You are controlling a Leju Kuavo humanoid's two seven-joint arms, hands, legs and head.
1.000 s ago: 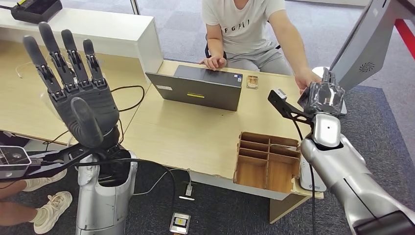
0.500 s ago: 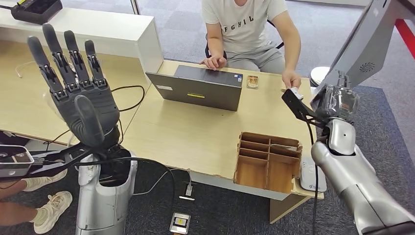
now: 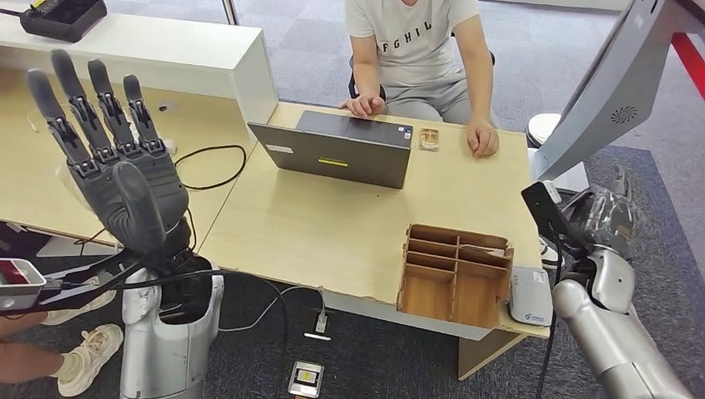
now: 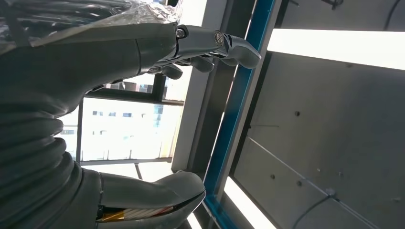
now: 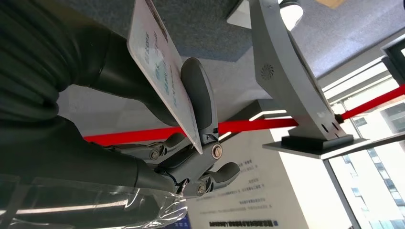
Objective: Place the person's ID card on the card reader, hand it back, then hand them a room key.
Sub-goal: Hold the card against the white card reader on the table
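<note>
Right hand (image 5: 191,138) pinches the white printed ID card (image 5: 160,62). White card reader (image 3: 530,296) beside the wooden organiser (image 3: 454,271) awaits it. Left hand (image 3: 108,158) spread, holding nothing. Return and key handover remain.

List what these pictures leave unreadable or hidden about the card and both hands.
- ID card, right wrist view: print too small and slanted to read; a finger covers part of it.
- Right hand, head view: the card it holds is hidden behind the fingers.
- Left hand, left wrist view: back of the hand cut off by the top edge.
</note>
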